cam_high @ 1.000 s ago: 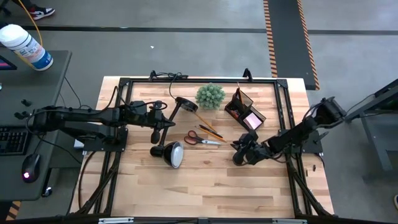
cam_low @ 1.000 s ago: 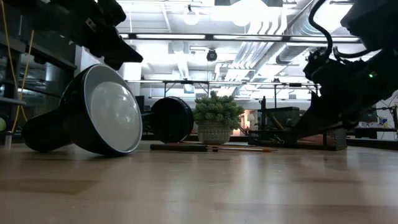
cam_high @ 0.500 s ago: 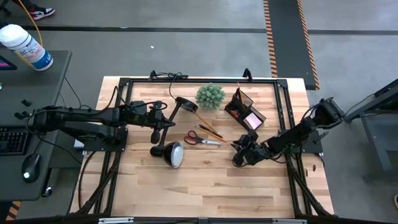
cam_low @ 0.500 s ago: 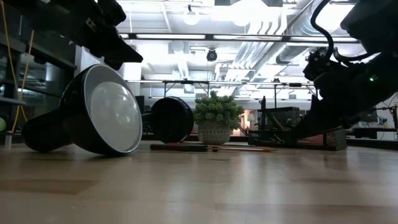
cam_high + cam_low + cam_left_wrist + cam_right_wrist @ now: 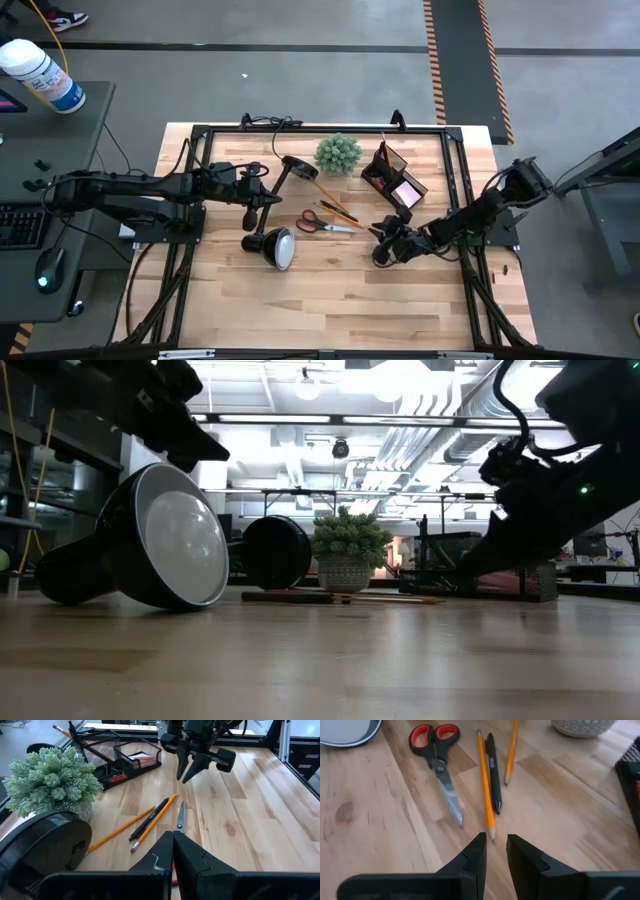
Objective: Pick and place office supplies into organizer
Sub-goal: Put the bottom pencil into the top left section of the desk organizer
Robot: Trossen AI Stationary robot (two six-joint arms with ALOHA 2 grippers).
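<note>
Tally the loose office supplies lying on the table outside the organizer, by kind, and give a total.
Scissors: 1
Orange pencils: 2
Black pen: 1
Total: 4

Left arm is stretching in flat from its side, and the left end effector (image 5: 262, 196) is sitting with its fingers pressed together, holding nothing. Right arm is angling down, right end effector (image 5: 378, 250) hovering low, fingers (image 5: 472, 855) slightly parted and empty.
</note>
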